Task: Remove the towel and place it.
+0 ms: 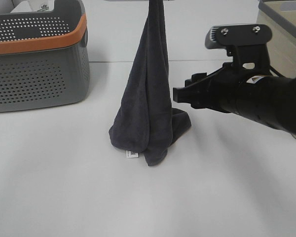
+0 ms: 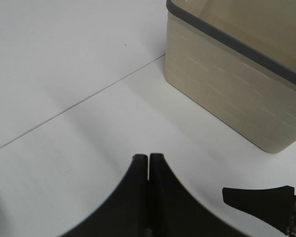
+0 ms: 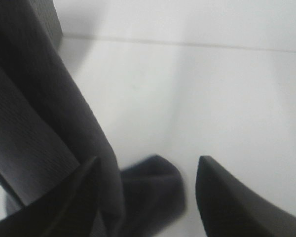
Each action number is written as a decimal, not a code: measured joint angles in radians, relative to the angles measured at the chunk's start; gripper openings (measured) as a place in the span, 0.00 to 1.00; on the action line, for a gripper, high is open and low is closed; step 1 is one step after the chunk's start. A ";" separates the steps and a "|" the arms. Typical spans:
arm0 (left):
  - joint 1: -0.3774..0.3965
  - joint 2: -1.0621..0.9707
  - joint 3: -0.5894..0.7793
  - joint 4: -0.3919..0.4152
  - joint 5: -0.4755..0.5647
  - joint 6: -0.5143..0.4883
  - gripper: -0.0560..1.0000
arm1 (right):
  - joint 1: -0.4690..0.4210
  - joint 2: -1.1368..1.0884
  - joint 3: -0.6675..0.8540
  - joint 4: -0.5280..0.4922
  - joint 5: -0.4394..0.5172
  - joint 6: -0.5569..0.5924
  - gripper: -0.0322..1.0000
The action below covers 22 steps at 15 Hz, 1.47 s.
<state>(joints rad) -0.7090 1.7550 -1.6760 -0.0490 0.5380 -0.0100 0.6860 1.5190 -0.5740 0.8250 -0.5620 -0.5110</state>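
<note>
The dark charcoal towel [image 1: 150,98] hangs in a tall narrow drape from above the exterior view's top edge. Its lower end rests crumpled on the white table, with a small white tag [image 1: 132,154] at the front. My left gripper [image 2: 148,158] is out of the exterior view and its jaws are pressed together; the cloth itself does not show in the left wrist view. My right gripper [image 1: 180,95] is open beside the towel's right side at mid height. In the right wrist view the towel [image 3: 44,113] lies against one finger [image 3: 84,197], and a low fold sits between the jaws.
A grey perforated basket [image 1: 34,74] with an orange rim stands at the back left. A beige box [image 1: 281,29] with a grey rim stands at the back right and also shows as the beige box [image 2: 227,84] in the left wrist view. White table surrounds the towel.
</note>
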 joint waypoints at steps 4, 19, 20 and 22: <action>0.000 0.000 0.000 0.017 0.012 0.000 0.05 | 0.000 0.059 0.180 -0.710 -0.274 0.799 0.55; 0.032 0.000 -0.011 0.049 -0.062 -0.052 0.05 | 0.000 0.361 0.021 -0.933 -0.403 0.766 0.53; 0.032 0.000 -0.011 0.049 -0.064 -0.054 0.05 | 0.000 0.392 -0.012 -0.932 -0.402 0.747 0.54; 0.032 0.000 -0.011 0.049 -0.064 -0.054 0.05 | 0.000 0.464 -0.078 -0.930 -0.403 0.706 0.54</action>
<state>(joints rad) -0.6770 1.7550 -1.6870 0.0000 0.4740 -0.0640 0.6860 1.9830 -0.6520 -0.1050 -0.9650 0.1950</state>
